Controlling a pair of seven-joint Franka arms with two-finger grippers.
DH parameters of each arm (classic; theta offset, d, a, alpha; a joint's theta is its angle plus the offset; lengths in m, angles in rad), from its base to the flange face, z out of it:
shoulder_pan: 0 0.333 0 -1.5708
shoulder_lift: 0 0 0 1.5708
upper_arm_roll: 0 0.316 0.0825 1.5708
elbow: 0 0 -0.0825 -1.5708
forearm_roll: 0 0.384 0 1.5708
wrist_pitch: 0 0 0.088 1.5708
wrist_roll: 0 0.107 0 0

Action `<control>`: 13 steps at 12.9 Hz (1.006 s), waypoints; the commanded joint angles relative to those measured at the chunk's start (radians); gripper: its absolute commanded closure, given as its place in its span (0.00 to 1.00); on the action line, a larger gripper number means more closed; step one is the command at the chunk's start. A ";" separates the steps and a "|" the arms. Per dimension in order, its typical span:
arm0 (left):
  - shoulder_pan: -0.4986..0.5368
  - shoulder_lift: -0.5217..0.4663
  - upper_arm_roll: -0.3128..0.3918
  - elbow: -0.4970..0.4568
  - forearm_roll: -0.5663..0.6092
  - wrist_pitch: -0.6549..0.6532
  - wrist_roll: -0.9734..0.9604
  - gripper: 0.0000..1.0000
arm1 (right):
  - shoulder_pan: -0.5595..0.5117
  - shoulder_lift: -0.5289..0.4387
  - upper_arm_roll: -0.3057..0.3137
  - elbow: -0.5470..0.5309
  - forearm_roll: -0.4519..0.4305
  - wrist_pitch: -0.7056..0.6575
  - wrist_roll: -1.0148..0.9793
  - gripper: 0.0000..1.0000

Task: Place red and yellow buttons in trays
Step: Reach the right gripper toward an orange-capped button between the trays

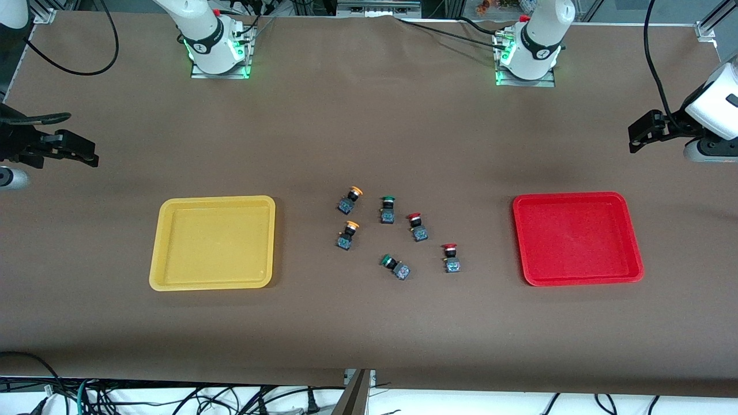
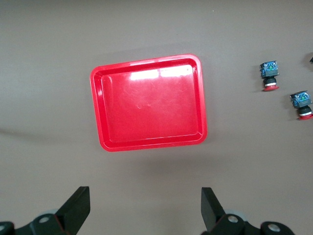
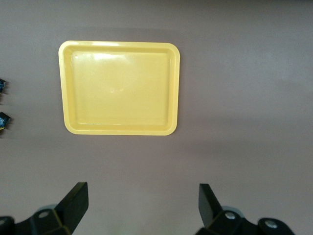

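Note:
The yellow tray (image 1: 213, 242) lies toward the right arm's end of the table and the red tray (image 1: 576, 237) toward the left arm's end; both hold nothing. Between them stand two yellow-capped buttons (image 1: 349, 199) (image 1: 347, 235) and two red-capped buttons (image 1: 417, 226) (image 1: 451, 257). My left gripper (image 1: 634, 137) is open and empty, up over bare table past the red tray (image 2: 149, 103); the left wrist view shows its gripper (image 2: 145, 205) and both red buttons (image 2: 269, 76) (image 2: 301, 104). My right gripper (image 1: 89, 154) is open and empty over bare table past the yellow tray (image 3: 120, 88); it also shows in the right wrist view (image 3: 142, 203).
Two green-capped buttons (image 1: 387, 210) (image 1: 395, 266) stand among the others. The table is covered in brown cloth (image 1: 369, 323). Both arm bases (image 1: 216, 43) (image 1: 533, 52) stand along the edge farthest from the front camera.

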 commanded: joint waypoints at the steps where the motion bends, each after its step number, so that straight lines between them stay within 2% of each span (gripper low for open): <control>1: 0.017 -0.017 -0.009 -0.015 -0.022 0.003 -0.008 0.00 | -0.009 0.001 0.002 0.011 0.019 -0.010 0.015 0.00; 6: 0.033 -0.019 -0.003 -0.015 -0.022 0.000 -0.008 0.00 | -0.007 0.013 0.005 -0.026 0.020 -0.008 0.027 0.00; 11: 0.038 -0.019 -0.003 -0.015 -0.027 -0.012 -0.009 0.00 | 0.002 0.106 0.014 -0.054 0.028 0.007 0.026 0.00; 13: 0.038 -0.019 -0.004 -0.015 -0.031 -0.014 -0.009 0.00 | 0.031 0.157 0.014 -0.057 0.085 0.067 0.096 0.00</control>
